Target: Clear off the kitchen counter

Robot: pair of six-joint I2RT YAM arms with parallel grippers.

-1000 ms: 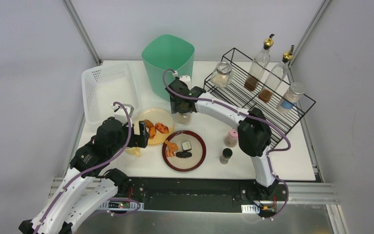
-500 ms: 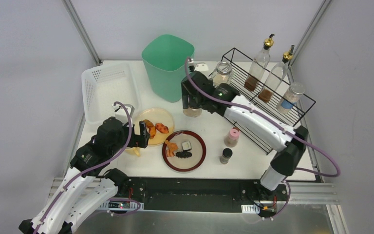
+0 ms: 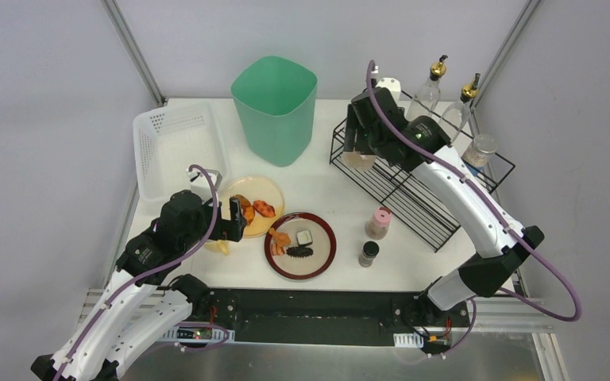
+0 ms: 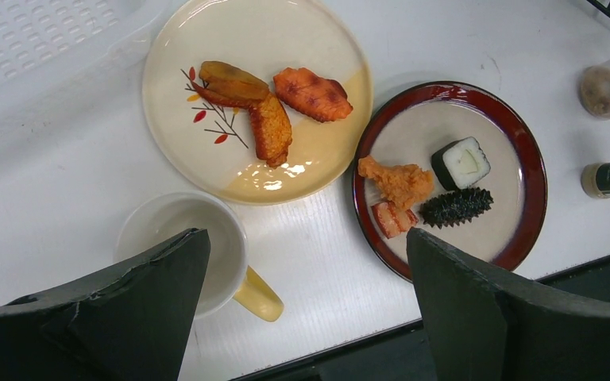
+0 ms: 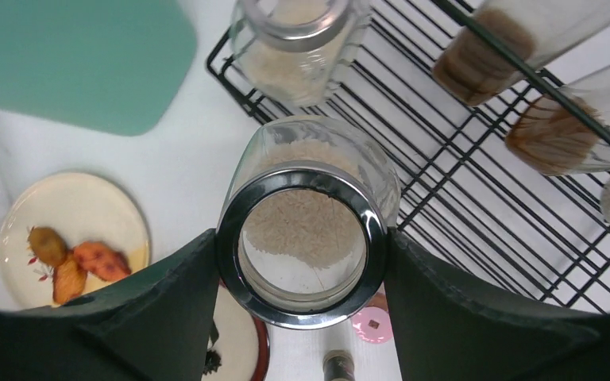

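The right tool (image 3: 356, 151), clenched on the grain jar (image 5: 306, 230), has swung from left of the wire rack (image 3: 413, 186) to above its left corner. That is one item off the bench (image 3: 333, 190). Well left of the rack, the left tool (image 4: 306, 246) hangs released over the cream plate (image 4: 286, 32).

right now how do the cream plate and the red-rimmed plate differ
The cream plate has a leafy twig motif; the red-rimmed plate is plain inside a red rim. The cream plate holds three orange fried pieces; the red-rimmed plate holds a mix, including a rice roll and a dark spiky piece. Both are round and sit side by side on the kitchen counter.
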